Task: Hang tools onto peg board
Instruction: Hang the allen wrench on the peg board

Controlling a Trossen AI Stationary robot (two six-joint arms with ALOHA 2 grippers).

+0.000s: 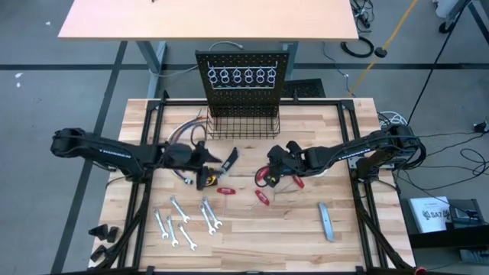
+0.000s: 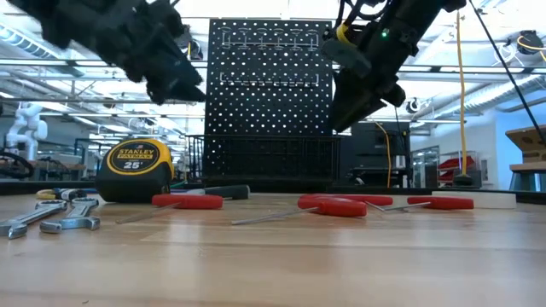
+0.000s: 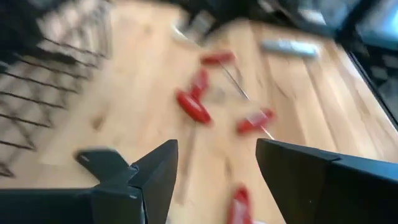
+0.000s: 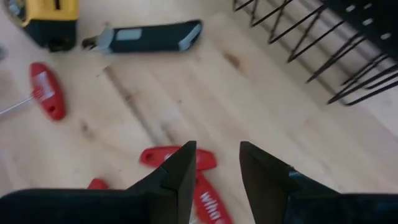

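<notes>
A: Where are the tools lying?

B: On the table [image 1: 348, 237], at six o'clock from the peg board [image 1: 243, 75]. The red-handled pieces [image 1: 262, 197] are sitting mid-table, the wrenches [image 1: 186, 221] toward seven o'clock, the grey bar [image 1: 326, 221] toward five.

A: And the grippers?

B: The left gripper [image 1: 214, 162] is hovering empty with its fingers parted, just beside the tape measure [image 1: 207, 180] and the knife [image 1: 231, 158]. The right gripper [image 1: 269, 172] is hanging over the red handles, fingers slightly apart, gripping nothing.
</notes>
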